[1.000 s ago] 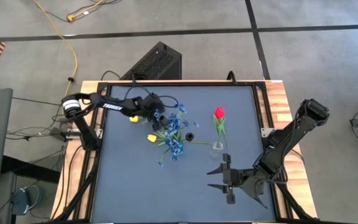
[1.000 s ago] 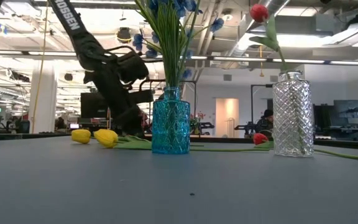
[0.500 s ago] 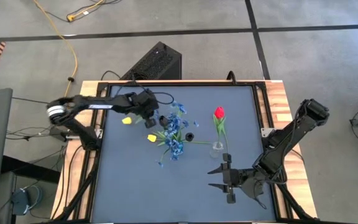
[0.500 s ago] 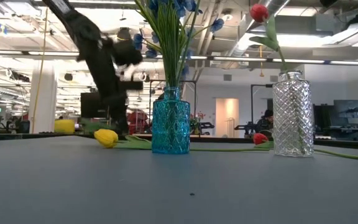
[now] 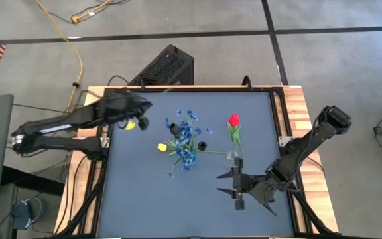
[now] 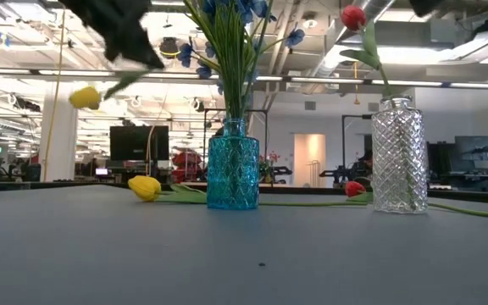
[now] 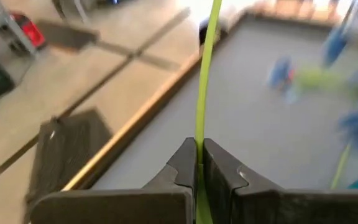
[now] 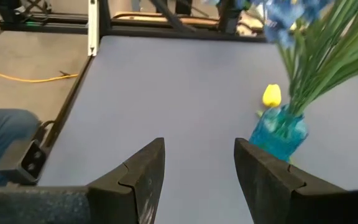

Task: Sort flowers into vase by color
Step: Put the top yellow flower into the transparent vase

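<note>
My left gripper [image 7: 199,149] is shut on the green stem of a yellow tulip [image 6: 85,98], above the table's far left [image 5: 136,114]. A second yellow tulip [image 5: 162,147] lies on the table beside the blue vase [image 6: 231,169], which holds blue flowers [image 5: 186,136]. The clear vase [image 6: 398,157] holds a red tulip [image 5: 233,121]. Another red tulip [image 6: 354,188] lies on the table behind it. My right gripper [image 5: 237,187] stands open near the table's near right, in front of the clear vase. My left gripper pinches the yellow tulip's green stem [image 7: 199,132] between its two fingertips. The stem runs out forward from between the fingers. The tulip is lifted clear of the table, and its yellow head [image 5: 130,124] hangs lower than the gripper.
A wooden rim [image 5: 290,113] frames the dark table mat. A black box [image 5: 168,66] stands on the floor beyond the far edge, and a yellow cable [image 5: 78,53] lies at the far left. The mat's near half is bare.
My left gripper has shut on the stem of the yellow tulip that lay at the far left. It has then risen and drawn back toward the table's left edge. The tulip has gone from lying on the table to hanging clear above it.
</note>
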{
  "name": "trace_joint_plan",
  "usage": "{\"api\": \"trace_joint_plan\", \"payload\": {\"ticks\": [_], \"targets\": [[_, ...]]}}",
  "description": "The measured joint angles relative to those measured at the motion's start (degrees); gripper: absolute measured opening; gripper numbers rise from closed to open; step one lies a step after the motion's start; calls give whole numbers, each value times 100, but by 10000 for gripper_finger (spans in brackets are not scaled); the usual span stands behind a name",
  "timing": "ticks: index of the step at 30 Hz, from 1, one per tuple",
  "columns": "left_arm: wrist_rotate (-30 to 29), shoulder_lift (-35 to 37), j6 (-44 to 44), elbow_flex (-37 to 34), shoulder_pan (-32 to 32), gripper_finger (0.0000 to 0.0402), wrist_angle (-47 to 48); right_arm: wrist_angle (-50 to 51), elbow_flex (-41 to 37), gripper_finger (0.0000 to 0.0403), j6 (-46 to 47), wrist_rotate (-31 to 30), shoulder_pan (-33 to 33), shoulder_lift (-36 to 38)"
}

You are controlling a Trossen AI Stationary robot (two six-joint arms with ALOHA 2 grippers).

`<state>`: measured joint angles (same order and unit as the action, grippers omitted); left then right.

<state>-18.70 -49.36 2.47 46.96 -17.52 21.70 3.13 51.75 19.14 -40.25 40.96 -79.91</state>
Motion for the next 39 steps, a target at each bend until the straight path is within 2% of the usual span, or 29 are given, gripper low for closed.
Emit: {"api": "trace_joint_plan", "payload": {"ticks": [2,6,10,13,17,22,27,32,34,39], "targets": [[222,382,241,3,148,1,-244,-185,0,218,-236,-1,-76,-1],[1301,932,780,6,479,0,-761,-731,0,218,-836,173,-128,-1],[2498,1089,1225,-25,1024,0,-1560,-1227,0,218,-1877,488,-56,-1],[2853,982,1554,-26,1578,0,-2122,-1630,0,218,-2832,503,62,-1],[2691,579,1610,-26,2485,0,-2477,-2124,0,218,-4284,513,219,-1],[2445,-386,1742,-37,3600,0,-3446,-2600,0,218,-6021,550,379,-1],[1483,-1282,1979,-37,4418,0,-4237,-2891,0,218,-7073,589,412,-22],[371,-1872,2376,-35,4866,0,-4709,-2925,366,218,-8241,530,365,-529],[292,-2086,2519,-37,4911,0,-4719,-2910,635,218,-8817,294,308,-838],[48,-2433,2980,-33,4904,0,-5010,-2915,1297,218,-10272,-746,159,-1531]]}}
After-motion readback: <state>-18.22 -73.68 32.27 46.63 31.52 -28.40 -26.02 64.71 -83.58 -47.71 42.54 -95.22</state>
